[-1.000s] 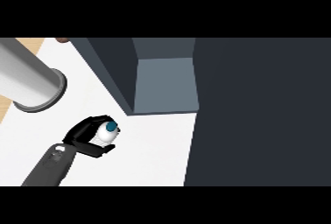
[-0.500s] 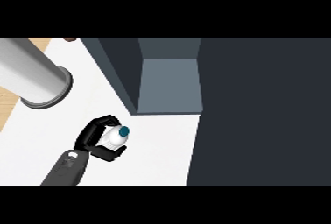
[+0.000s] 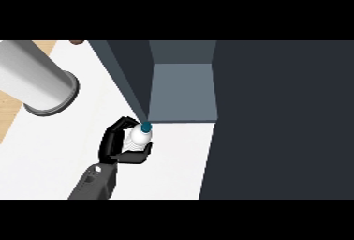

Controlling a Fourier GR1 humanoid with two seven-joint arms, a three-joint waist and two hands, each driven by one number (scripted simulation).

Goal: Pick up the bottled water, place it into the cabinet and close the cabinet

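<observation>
The bottled water [image 3: 137, 137] is white with a blue cap and is seen almost from above, over the white counter [image 3: 48, 154]. My left hand [image 3: 110, 143] is shut on it, fingers round its left and far side, thumb at its near side. The cap sits right at the lower left corner of the open cabinet [image 3: 181, 91], whose grey inner floor shows. A large dark panel [image 3: 283, 117], which looks like the cabinet's door, fills the right side. My right hand is not in view.
A big grey metal cylinder [image 3: 38, 77] lies at the upper left on the counter. A wooden strip [image 3: 10, 110] runs along the far left edge. The cabinet's dark side wall [image 3: 128, 70] rises just beyond the bottle.
My left hand has carried the bottle up and to the right, from the open counter to the cabinet's lower left corner. The cylinder and cabinet have shifted in the view.
</observation>
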